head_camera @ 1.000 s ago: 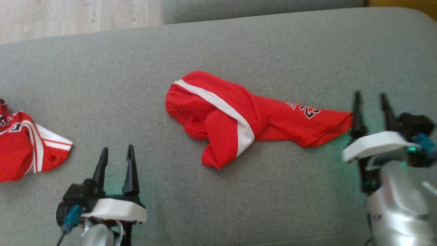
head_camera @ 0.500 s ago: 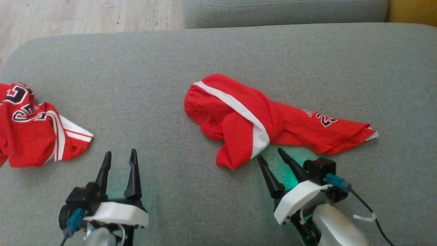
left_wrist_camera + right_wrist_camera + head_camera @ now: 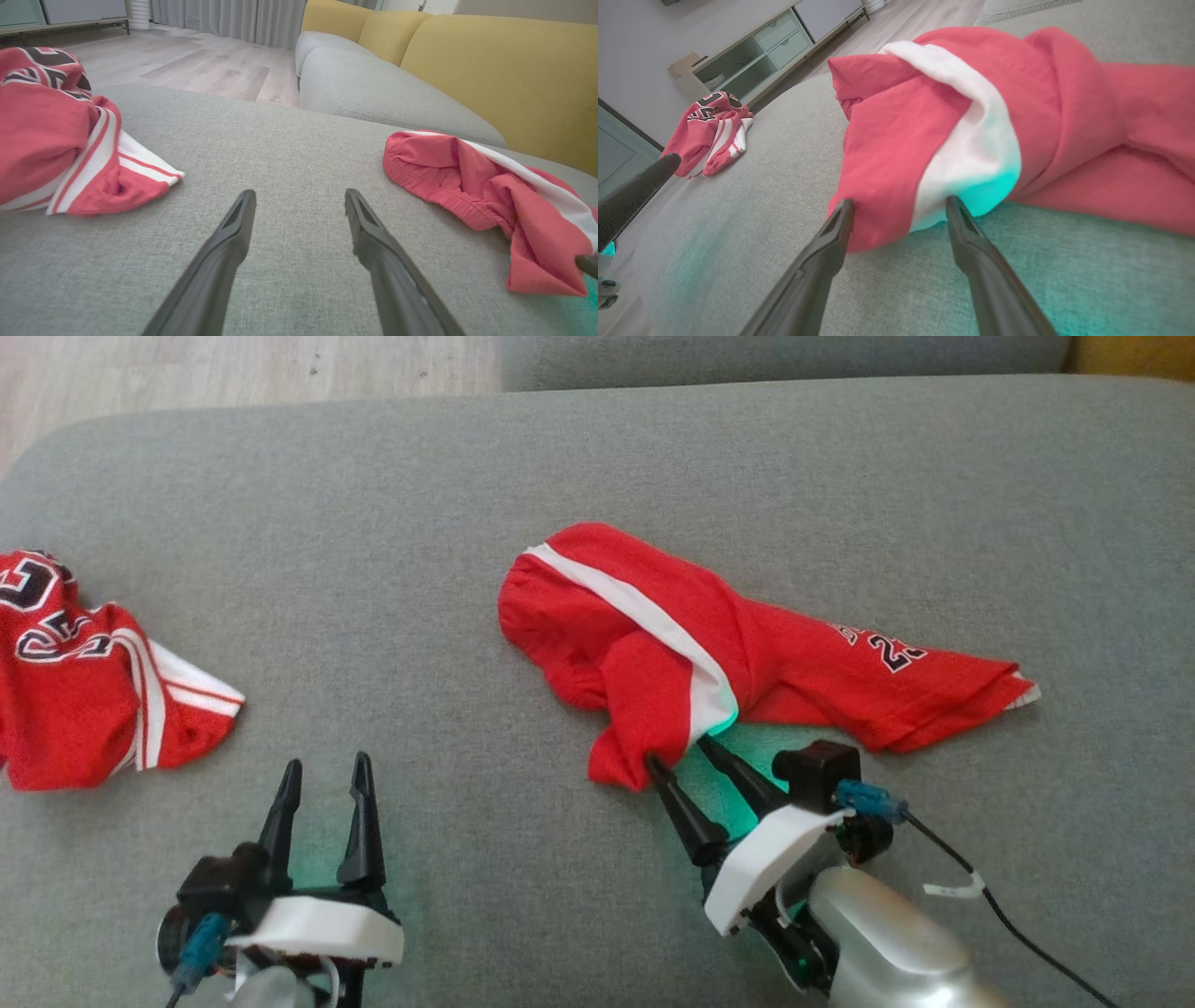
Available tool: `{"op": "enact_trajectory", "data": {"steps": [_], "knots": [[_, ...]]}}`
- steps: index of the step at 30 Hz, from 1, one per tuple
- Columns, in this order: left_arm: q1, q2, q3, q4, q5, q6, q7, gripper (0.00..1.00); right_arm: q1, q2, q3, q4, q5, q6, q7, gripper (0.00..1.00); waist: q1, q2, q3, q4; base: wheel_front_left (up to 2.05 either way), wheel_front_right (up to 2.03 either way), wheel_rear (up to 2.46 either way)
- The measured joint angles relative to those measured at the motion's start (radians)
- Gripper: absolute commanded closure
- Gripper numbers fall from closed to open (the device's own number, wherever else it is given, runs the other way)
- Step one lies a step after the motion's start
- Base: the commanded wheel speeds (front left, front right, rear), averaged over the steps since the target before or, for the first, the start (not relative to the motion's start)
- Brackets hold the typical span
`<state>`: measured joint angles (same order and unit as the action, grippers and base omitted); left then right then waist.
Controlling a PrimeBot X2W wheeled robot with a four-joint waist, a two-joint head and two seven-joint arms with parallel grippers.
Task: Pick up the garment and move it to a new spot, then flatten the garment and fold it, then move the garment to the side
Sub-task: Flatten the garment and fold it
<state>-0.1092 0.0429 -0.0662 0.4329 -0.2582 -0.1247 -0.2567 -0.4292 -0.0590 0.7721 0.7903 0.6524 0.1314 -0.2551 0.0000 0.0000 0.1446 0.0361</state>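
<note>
The garment [image 3: 747,644], red shorts with a white side stripe and a black number, lies crumpled in the middle of the grey cushion [image 3: 420,616]. My right gripper [image 3: 680,752] is open, and its fingertips reach the garment's near hem. In the right wrist view the hem [image 3: 896,186] sits between the open fingers [image 3: 836,233] without being pinched. My left gripper [image 3: 322,768] is open over bare cushion at the lower left, well away from the garment. In the left wrist view the garment [image 3: 467,186] lies to the right.
A second red jersey piece [image 3: 84,700] with white stripes and black lettering is bunched at the cushion's left edge. Wooden floor [image 3: 233,364] lies beyond the far left edge. Another grey cushion [image 3: 373,93] and yellow backrests [image 3: 490,70] stand behind.
My right gripper swung from the garment's right end to its near hem and now brackets that hem. The head camera shifted. The left gripper stayed put.
</note>
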Motion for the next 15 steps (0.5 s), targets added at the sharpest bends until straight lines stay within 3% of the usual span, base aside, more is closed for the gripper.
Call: {"op": "enact_trajectory", "data": {"steps": [3,8,15], "knots": [[-0.007,0.000,0.002,0.000,0.000,0.000,0.000,0.00,-0.016,-0.002,0.020,0.000,0.018,0.000,0.000,1.00,0.0000,0.0000,0.005,-0.008,0.00,0.00,0.00],[-0.009,0.000,0.003,0.000,0.002,0.000,0.000,0.00,-0.021,-0.002,-0.005,0.014,0.015,0.000,0.000,1.00,0.0000,0.0000,0.009,-0.011,0.00,0.00,0.00],[-0.009,0.000,0.004,0.000,0.001,0.000,0.000,0.00,-0.051,-0.002,-0.160,0.031,-0.078,0.000,0.000,1.00,0.0000,0.0000,0.012,-0.014,0.00,0.00,0.00]]}}
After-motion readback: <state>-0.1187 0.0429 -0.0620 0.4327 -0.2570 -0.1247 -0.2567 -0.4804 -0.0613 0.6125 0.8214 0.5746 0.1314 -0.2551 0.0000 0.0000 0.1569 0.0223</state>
